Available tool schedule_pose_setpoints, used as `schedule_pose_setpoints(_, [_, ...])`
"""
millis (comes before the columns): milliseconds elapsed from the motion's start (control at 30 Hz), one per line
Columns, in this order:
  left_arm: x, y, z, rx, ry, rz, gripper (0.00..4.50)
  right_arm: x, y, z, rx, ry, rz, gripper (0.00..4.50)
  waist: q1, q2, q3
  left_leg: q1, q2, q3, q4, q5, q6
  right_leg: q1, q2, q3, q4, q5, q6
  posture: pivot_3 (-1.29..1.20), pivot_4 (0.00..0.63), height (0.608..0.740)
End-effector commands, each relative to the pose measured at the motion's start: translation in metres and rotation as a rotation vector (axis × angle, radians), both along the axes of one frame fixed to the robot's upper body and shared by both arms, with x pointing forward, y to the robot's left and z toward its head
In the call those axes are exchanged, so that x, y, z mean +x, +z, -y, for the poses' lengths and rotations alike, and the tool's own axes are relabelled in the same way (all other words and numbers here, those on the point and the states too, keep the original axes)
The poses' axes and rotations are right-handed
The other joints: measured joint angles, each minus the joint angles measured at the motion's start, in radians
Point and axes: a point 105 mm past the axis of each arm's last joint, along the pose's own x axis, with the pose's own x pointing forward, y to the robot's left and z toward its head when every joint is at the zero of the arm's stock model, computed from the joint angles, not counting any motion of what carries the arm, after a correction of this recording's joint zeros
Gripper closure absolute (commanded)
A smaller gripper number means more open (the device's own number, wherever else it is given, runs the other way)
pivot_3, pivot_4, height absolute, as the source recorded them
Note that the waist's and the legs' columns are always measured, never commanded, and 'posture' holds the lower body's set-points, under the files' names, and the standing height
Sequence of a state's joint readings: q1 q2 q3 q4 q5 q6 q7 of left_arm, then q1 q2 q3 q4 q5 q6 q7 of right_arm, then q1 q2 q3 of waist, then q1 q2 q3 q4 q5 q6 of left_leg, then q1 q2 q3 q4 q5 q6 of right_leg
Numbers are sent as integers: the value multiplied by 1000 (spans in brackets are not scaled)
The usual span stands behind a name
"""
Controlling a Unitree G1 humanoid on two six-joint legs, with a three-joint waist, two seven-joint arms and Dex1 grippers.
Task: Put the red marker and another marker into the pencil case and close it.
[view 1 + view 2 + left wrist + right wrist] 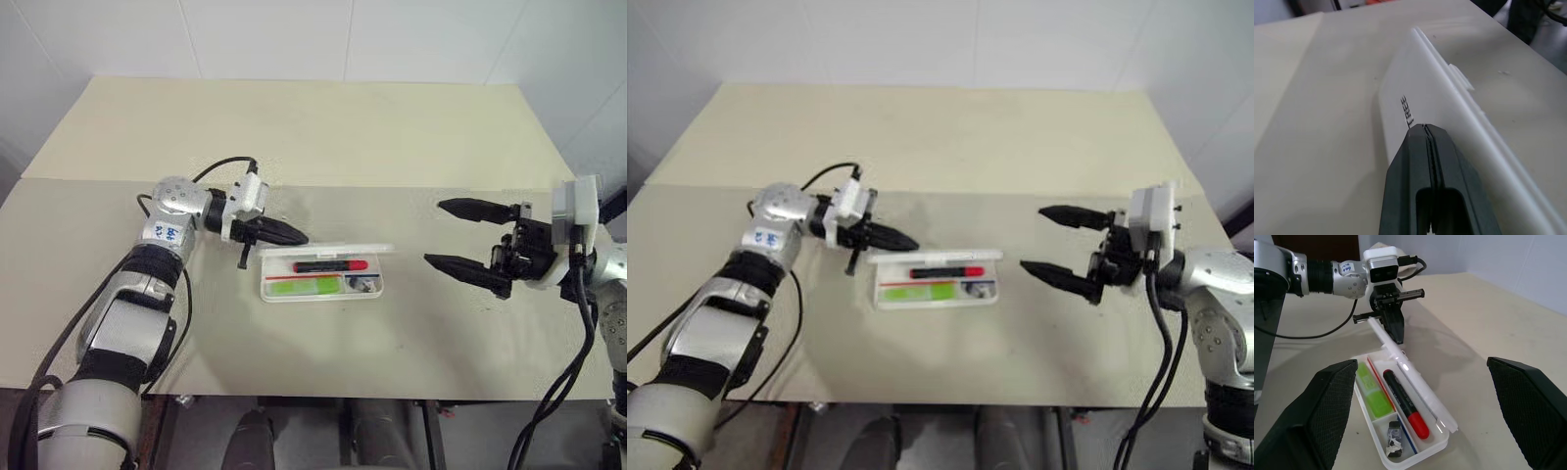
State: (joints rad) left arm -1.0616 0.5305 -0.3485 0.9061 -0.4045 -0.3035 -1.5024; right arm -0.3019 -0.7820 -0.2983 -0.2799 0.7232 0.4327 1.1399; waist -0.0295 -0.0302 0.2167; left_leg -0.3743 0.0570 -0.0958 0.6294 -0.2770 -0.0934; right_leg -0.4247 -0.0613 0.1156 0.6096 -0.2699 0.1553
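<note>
With its 2 black fingers pressed together, the left gripper [294, 236] touches the raised lid at 9 o'clock of the glossy white pencil case [322, 291], which holds the green marker [306, 285] and red marker [330, 265], while the empty right gripper [456, 235] gapes wide at 3 o'clock.

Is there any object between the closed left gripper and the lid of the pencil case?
Nothing visible: the left gripper is already at the back of the raised lid of the pencil case.
</note>
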Motion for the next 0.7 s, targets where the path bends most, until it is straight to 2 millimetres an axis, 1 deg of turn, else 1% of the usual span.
schedule_pose_setpoints(33, [-14,-2,-2,80,-130,24,4467,-2,7,-2,0,-5,51,0,1,0,0,0,0,0,0,0,0,0,0,0,0,0,0,0,150,740])
schedule_pose_setpoints(100, [-12,-5,-3,104,-128,45,4467,-1,8,-2,7,-16,56,0,1,0,0,0,0,0,0,0,0,0,0,0,-1,0,0,0,150,740])
schedule_pose_setpoints(233, [-12,-17,-7,206,-150,94,4467,-3,6,-2,8,-25,53,0,2,0,0,0,0,0,0,0,0,0,0,0,-1,0,0,0,150,740])
schedule_pose_setpoints(467, [-16,-34,-1,311,-230,160,4467,-2,4,-2,6,-42,52,0,2,0,0,0,0,0,0,0,0,0,0,0,-2,0,0,0,150,740])
schedule_pose_setpoints(567, [-16,-44,-3,392,-269,212,4467,-1,3,-3,4,-47,54,0,2,0,0,-1,0,0,0,0,0,0,0,0,-2,0,0,0,150,740])
schedule_pose_setpoints(700, [-16,-51,-5,443,-292,249,4467,0,3,-2,2,-50,57,0,2,0,0,0,0,0,0,0,0,1,0,0,-2,0,0,0,150,740])
